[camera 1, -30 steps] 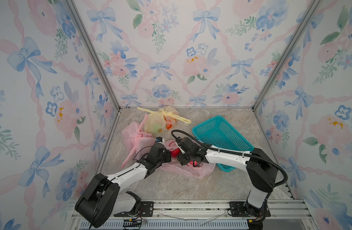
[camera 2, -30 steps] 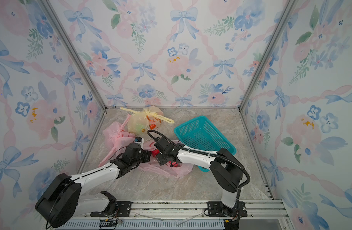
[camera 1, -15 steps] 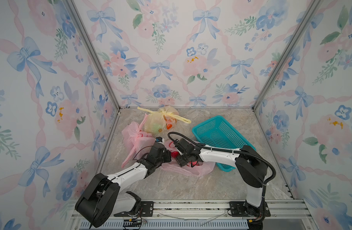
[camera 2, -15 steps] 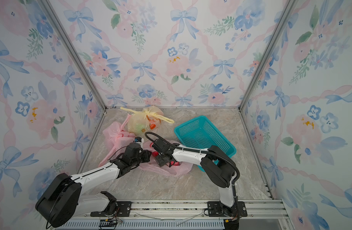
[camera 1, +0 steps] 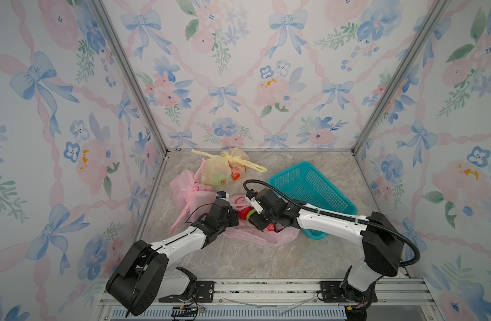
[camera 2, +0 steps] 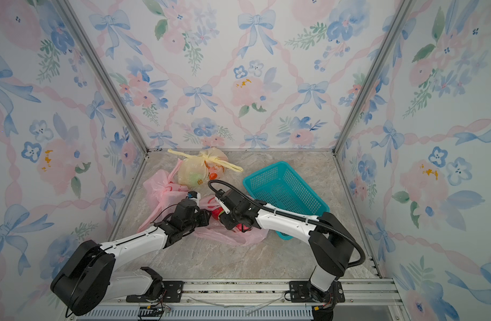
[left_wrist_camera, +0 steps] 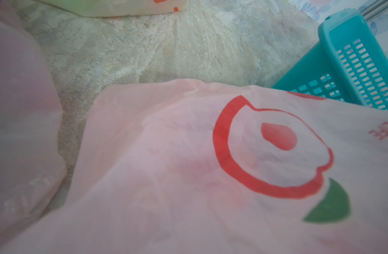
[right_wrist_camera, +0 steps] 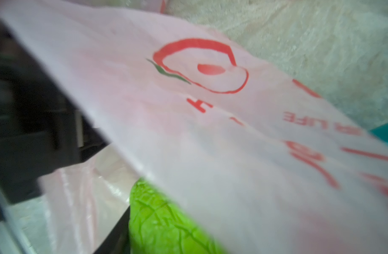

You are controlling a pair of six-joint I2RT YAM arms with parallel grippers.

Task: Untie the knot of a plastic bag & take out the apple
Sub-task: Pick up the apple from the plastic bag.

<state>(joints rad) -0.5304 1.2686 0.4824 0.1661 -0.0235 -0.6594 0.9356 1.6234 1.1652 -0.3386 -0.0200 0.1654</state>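
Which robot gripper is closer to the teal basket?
Right. The right gripper is close by the teal basket; the left gripper is farther off, across the pink bag.

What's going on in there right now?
Both arms meet at the pale pink plastic bag with the red apple logo, lying on the marble floor. The left hand and right hand are down at it, with a red-and-green item showing between them; whether either hand grips anything is hidden. The knotted yellow plastic bag and a second pink plastic bag lie behind. No fruit shows in the teal slotted plastic basket.
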